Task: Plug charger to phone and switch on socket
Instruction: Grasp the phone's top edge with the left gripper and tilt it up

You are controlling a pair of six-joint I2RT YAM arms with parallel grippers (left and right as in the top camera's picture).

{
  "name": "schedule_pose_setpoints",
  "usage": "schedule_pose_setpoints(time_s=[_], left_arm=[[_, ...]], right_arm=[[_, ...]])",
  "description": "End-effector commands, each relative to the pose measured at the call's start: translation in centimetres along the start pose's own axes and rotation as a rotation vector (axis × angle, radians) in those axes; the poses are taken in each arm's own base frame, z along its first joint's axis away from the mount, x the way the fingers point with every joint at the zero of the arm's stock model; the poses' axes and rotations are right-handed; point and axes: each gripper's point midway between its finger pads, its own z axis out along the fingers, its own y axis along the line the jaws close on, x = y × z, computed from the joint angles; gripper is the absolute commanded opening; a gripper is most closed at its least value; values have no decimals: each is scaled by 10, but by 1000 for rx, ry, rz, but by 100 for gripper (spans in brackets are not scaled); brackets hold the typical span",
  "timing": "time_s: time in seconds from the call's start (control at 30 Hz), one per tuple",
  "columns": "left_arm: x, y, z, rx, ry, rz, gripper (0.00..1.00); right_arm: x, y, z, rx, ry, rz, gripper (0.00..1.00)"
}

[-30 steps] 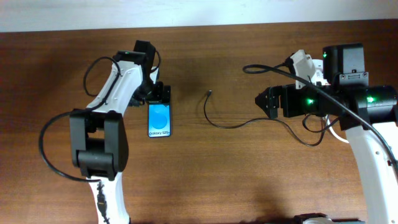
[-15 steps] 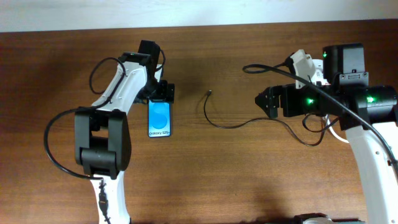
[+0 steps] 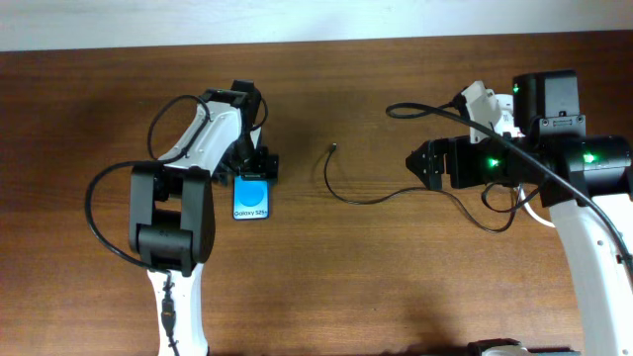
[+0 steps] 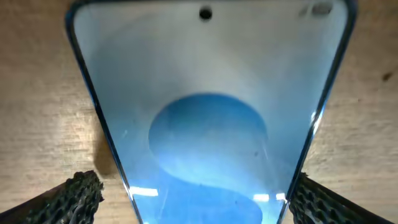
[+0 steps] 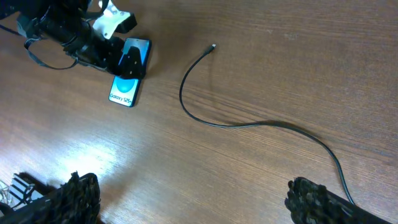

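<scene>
The phone (image 3: 251, 201) lies flat on the table with its blue screen up and shows in the right wrist view (image 5: 127, 87). It fills the left wrist view (image 4: 205, 124). My left gripper (image 3: 255, 166) is open and low over the phone's far end, one finger on each long side (image 4: 196, 199), with a small gap at the left finger. The charger (image 3: 376, 201) is a thin black cable with its tip (image 3: 334, 148) free on the wood, right of the phone (image 5: 249, 124). My right gripper (image 3: 415, 161) is open and empty above the cable (image 5: 196, 199). The white socket (image 3: 483, 101) is mostly hidden under the right arm.
The brown wooden table (image 3: 326, 287) runs to a pale wall at the back. The right arm's thick black cables (image 3: 435, 111) loop over the socket area. A white lead (image 3: 535, 214) shows beside the right arm's base.
My left gripper has slid toward the front, over the phone's far end, and covers more of it. The right arm and charger have not moved.
</scene>
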Motion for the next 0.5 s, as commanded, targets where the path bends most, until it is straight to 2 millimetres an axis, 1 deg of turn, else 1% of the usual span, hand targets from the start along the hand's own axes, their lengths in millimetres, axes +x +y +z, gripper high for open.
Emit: schedule_pose_setpoints(time_s=[0.0, 0.07, 0.13, 0.23, 0.27, 0.33, 0.4, 0.47], left_arm=[[8, -7, 6, 8, 35, -3, 99], [9, -15, 6, 18, 35, 10, 100], [5, -21, 6, 19, 17, 5, 98], [4, -20, 6, 18, 12, 5, 94], [1, -18, 7, 1, -3, 0, 92], [-2, -15, 17, -14, -24, -47, 93], [-3, -15, 26, -12, -37, -46, 93], [-4, -15, 26, -12, -41, -45, 92]], right_arm=[[-4, 4, -2, -9, -9, -8, 98], [-4, 1, 3, -8, 7, 0, 98], [-3, -2, 10, -8, 27, 10, 98], [-3, -3, 12, -8, 32, 12, 98], [-3, -3, 12, -8, 32, 12, 98], [-4, -3, 12, -8, 31, 11, 99], [-4, -3, 12, -8, 31, 11, 98], [-4, -3, 12, -8, 31, 11, 98]])
